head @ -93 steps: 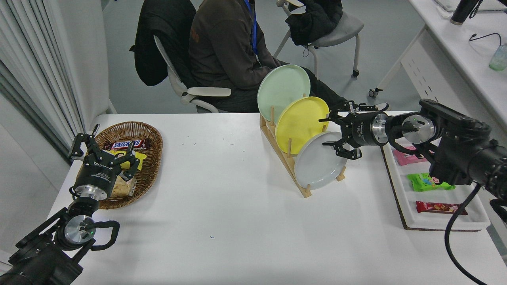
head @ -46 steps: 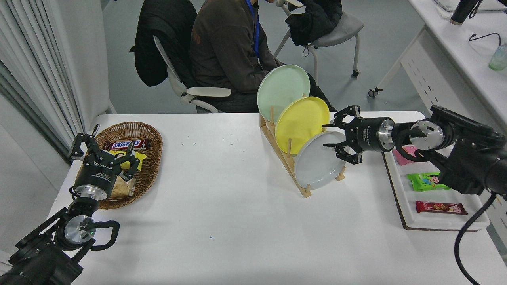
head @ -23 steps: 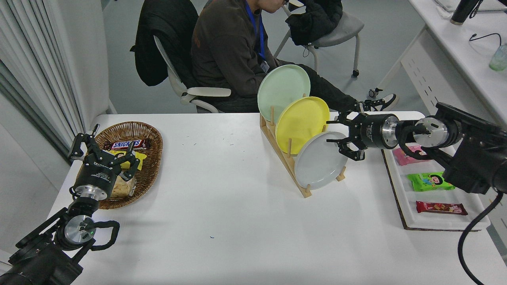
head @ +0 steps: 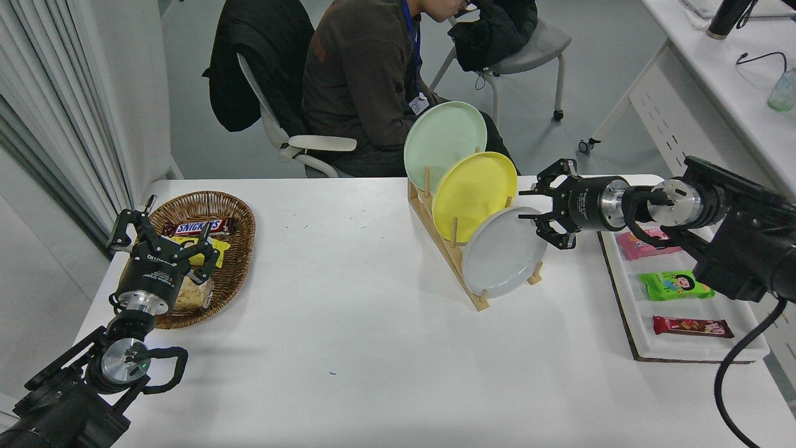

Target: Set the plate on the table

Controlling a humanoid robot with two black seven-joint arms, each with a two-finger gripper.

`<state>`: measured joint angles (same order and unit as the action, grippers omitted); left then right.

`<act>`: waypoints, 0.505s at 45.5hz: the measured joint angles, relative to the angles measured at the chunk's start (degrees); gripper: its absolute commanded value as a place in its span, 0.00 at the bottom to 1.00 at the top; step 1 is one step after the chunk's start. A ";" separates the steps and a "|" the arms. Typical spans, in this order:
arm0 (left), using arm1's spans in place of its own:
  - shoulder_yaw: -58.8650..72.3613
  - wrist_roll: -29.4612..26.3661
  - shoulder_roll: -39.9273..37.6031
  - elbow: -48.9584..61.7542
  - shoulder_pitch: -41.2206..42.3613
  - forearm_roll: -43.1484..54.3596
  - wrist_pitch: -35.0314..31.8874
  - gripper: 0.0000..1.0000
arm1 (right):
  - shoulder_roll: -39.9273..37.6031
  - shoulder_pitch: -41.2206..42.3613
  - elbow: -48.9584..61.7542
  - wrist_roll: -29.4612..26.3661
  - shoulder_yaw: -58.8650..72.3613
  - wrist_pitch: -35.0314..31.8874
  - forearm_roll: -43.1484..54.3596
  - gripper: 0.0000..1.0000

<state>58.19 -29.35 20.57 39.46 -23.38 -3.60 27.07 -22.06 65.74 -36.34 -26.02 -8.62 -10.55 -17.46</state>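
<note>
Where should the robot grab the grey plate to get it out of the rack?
Probably the top right rim of the grey plate, from the right, where the open right pincer waits. The plate stands tilted in the wooden rack; that edge is free, while the yellow plate is behind it.

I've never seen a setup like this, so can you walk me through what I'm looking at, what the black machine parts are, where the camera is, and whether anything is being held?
One camera sits high on a humanoid robot, looking down over its white table. The black parts are its arms. The left gripper is parked, open, over a wicker basket of snacks. The right gripper is open beside the grey plate, holding nothing. That plate stands in a wooden rack with a yellow plate and a mint green plate. A white tray holds snack packets. A person sits behind.
</note>
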 measured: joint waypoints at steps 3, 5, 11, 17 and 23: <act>0.00 0.00 0.00 0.00 0.00 0.00 0.00 0.98 | 0.02 0.08 0.00 -0.36 -0.09 0.10 -0.04 0.38; 0.00 0.00 0.00 0.00 0.00 0.00 0.00 0.98 | 0.04 0.11 0.00 -0.54 -0.14 0.14 -0.05 0.38; 0.00 0.00 0.00 0.00 0.00 0.00 0.00 0.98 | 0.20 0.18 0.03 -0.95 -0.30 0.25 -0.05 0.38; 0.00 0.00 0.00 0.00 0.00 0.00 0.00 0.98 | 0.60 0.25 0.33 -1.16 -0.41 0.34 -0.05 0.37; 0.00 0.00 0.00 0.00 0.00 0.00 0.00 0.98 | 1.30 0.35 1.24 -1.28 -0.46 0.39 -0.05 0.37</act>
<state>58.19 -29.35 20.57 39.46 -23.38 -3.61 27.07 -20.76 66.09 -35.10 -27.30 -9.07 -10.16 -17.51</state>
